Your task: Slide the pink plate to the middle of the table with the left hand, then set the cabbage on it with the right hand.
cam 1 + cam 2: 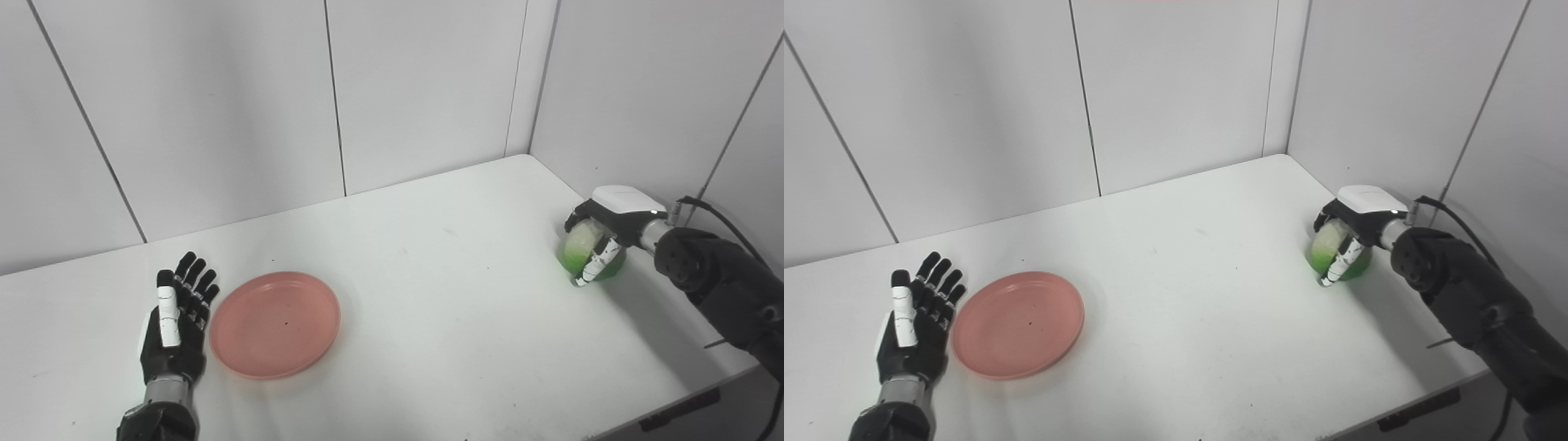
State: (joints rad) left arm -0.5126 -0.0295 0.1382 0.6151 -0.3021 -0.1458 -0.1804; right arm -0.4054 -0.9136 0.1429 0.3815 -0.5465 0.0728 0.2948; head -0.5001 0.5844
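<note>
The pink plate [275, 324] lies flat on the white table [429, 288], left of centre. My left hand [174, 318] stands just to its left with fingers straight and spread, open, its edge close to the plate's rim. At the far right the green and pale cabbage [582, 248] sits on the table. My right hand [603, 229] is wrapped over it from above and behind, thumb down its front, shut on it.
White wall panels close off the table at the back and along the right side, right behind the cabbage. The table's front right edge [674, 398] runs under the right forearm. A black cable [716, 214] trails from the right wrist.
</note>
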